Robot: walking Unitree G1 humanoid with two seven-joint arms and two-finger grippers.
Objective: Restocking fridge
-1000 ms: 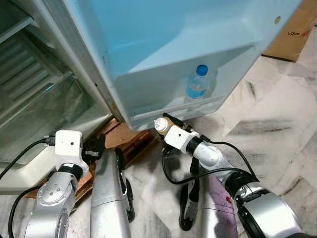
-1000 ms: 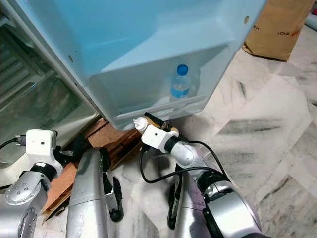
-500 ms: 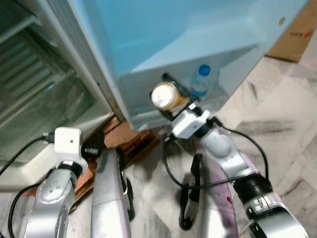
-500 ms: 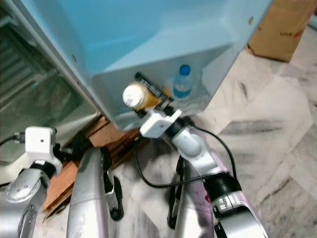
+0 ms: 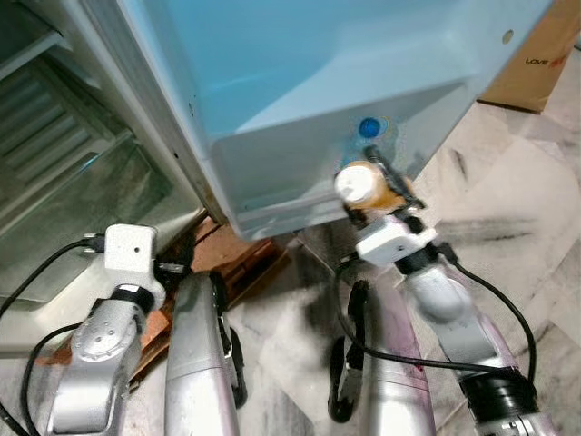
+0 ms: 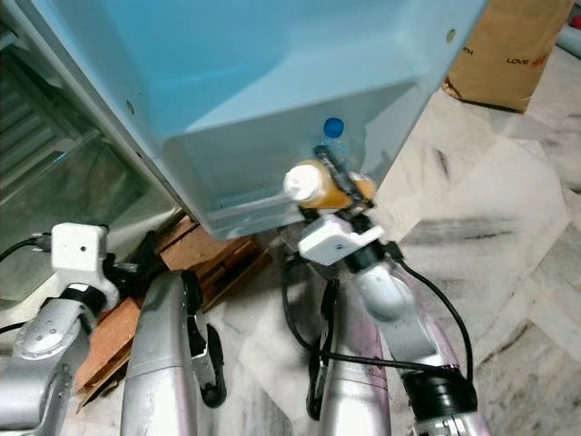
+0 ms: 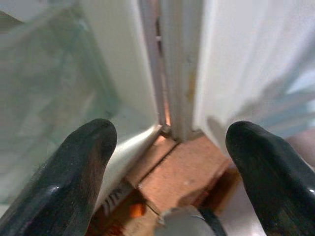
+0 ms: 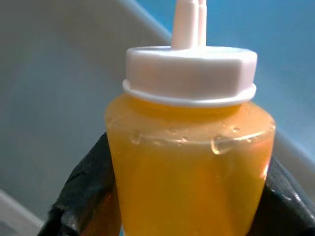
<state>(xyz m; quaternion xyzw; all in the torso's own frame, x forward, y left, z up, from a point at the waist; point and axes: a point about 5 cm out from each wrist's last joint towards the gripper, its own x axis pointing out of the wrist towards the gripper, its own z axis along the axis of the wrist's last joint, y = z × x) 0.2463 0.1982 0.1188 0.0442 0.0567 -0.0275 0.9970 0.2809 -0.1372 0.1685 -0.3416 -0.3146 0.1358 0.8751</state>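
One hand [image 5: 377, 186] grips an orange sauce bottle [image 5: 365, 185] above the marble floor [image 5: 508, 227].

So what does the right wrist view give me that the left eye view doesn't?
Right wrist view: close detail of the orange bottle, with bubbles under its white cap, a thin nozzle and black fingers on both sides. Left eye view: a blue-capped water bottle in the door shelf, the open left tool low by the fridge base, and a cardboard box. Both: the right tool gripping the orange bottle.
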